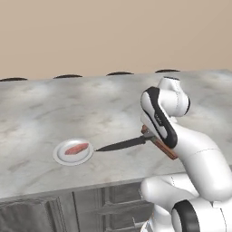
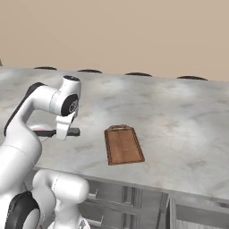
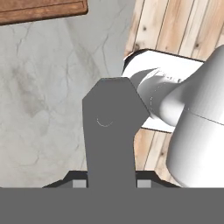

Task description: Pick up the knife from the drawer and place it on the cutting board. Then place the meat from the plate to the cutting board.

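Dark steel knife (image 1: pixel 122 144) pinched in the gripper (image 2: pixel 62 133), carrying step; next, swing toward the board (image 2: pixel 123 145) at eleven o'clock.

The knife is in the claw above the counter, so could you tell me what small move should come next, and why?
Probably carry the knife sideways until it hangs over the cutting board. The claw is shut on its handle above bare marble counter, beside the board, whose top is free, and the meat waits on the plate.
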Available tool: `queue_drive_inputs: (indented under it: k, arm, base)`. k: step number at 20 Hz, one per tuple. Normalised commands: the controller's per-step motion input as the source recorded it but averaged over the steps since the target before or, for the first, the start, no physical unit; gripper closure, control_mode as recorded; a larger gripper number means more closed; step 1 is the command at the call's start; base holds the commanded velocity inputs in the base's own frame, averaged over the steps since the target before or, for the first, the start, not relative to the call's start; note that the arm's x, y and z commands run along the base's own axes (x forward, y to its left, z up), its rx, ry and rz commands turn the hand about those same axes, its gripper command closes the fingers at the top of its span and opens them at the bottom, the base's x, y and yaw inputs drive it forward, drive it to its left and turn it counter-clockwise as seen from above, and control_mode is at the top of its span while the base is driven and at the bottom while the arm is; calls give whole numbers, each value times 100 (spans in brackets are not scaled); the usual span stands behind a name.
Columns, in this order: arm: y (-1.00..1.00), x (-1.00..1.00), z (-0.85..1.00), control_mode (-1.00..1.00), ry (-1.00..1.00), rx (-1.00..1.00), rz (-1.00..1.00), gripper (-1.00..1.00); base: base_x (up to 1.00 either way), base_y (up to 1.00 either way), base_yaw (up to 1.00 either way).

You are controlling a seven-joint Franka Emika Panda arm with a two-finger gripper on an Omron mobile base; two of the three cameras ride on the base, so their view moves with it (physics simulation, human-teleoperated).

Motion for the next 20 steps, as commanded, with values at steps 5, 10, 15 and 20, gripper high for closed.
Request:
queue_drive_inputs:
  k: [5, 10, 15, 20]
  arm:
    - [0, 0, 0, 100, 0, 0, 0, 100]
    - [0, 0, 0, 100, 0, 0, 0, 100]
    - [-15, 19, 0, -100, 0, 1, 0, 100]
    - [-64, 59, 0, -100, 0, 2, 5, 100]
  base:
    - [21, -33, -4]
    - [20, -17, 0]
    - [10, -2, 0]
    - [0, 0, 0]
